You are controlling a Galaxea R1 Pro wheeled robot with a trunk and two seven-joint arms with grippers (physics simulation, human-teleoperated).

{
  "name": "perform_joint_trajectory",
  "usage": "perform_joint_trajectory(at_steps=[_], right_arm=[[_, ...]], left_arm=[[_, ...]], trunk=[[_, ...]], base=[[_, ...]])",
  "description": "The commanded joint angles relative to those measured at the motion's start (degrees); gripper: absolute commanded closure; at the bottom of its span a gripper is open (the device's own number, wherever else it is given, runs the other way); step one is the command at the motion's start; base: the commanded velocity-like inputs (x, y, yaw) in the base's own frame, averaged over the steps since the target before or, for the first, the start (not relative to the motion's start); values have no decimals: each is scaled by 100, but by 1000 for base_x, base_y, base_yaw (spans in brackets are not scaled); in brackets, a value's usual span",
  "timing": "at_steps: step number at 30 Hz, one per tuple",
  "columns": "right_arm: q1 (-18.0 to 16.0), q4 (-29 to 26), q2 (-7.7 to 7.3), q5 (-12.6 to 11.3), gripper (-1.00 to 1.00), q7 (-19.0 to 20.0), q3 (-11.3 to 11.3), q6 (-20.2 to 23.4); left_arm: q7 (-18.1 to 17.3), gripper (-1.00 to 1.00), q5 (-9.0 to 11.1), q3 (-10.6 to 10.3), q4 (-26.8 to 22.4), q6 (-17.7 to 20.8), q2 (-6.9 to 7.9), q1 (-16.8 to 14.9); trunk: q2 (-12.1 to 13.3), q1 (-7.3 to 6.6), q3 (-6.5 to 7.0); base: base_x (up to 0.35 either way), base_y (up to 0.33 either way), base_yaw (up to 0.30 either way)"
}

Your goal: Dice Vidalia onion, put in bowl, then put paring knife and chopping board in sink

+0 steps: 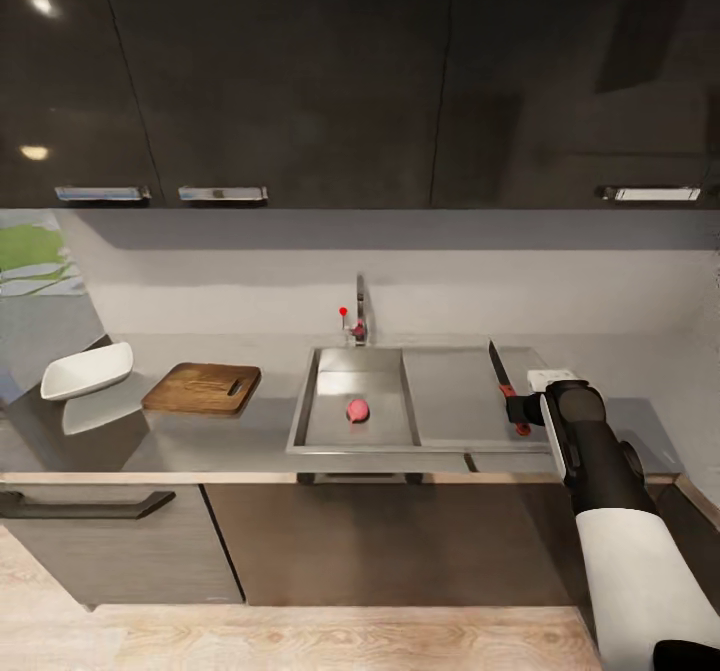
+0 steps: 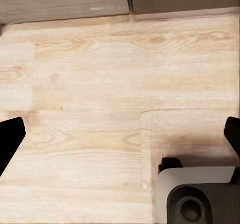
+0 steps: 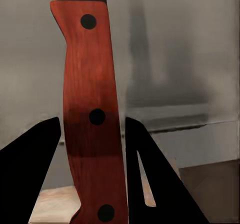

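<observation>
The pinkish Vidalia onion (image 1: pixel 357 410) lies in the steel sink (image 1: pixel 310 401), below the faucet (image 1: pixel 360 319). To the left on the grey countertop (image 1: pixel 230 438) rests the brown chopping board (image 1: pixel 203 388), and further left the white bowl (image 1: pixel 87 370). The paring knife (image 1: pixel 497 363) is in the air above the drainboard right of the basin. My right gripper (image 1: pixel 522 411) holds its red handle (image 3: pixel 92 84), with both black fingers (image 3: pixel 35 159) pressed against its sides. My left gripper (image 2: pixel 120 134) hangs open over the wood floor, with nothing between its fingers.
Dark glossy wall cabinets (image 1: pixel 300 71) hang above the counter. Grey cabinet fronts (image 1: pixel 110 541) stand below it, with pale wood floor (image 1: pixel 300 641) in front. Part of the robot's base (image 2: pixel 195 196) is seen in the left wrist view.
</observation>
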Motion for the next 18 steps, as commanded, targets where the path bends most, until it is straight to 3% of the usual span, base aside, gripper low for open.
perform_joint_trajectory(at_steps=[1, 8, 12, 18], right_arm=[[-5, -5, 0, 53, 100, 71, -5, 21], [-5, -5, -5, 110, 100, 71, -6, 21], [-5, -5, -9, 278, 100, 71, -12, 21], [-5, -5, -24, 555, 100, 71, -20, 21]], left_arm=[[-7, -100, 4, 7, -143, -3, 0, 2], [-24, -100, 4, 6, -1176, 190, -8, 2], [-116, -100, 4, 6, -1944, 571, -12, 2], [-726, -100, 4, 9, -3260, 1507, -11, 1]], trunk=[[-13, 0, -13], [-13, 0, -13], [-13, 0, -13], [-13, 0, -13]], base=[[-337, 0, 0], [-218, 0, 0], [-50, 0, 0], [-13, 0, 0]])
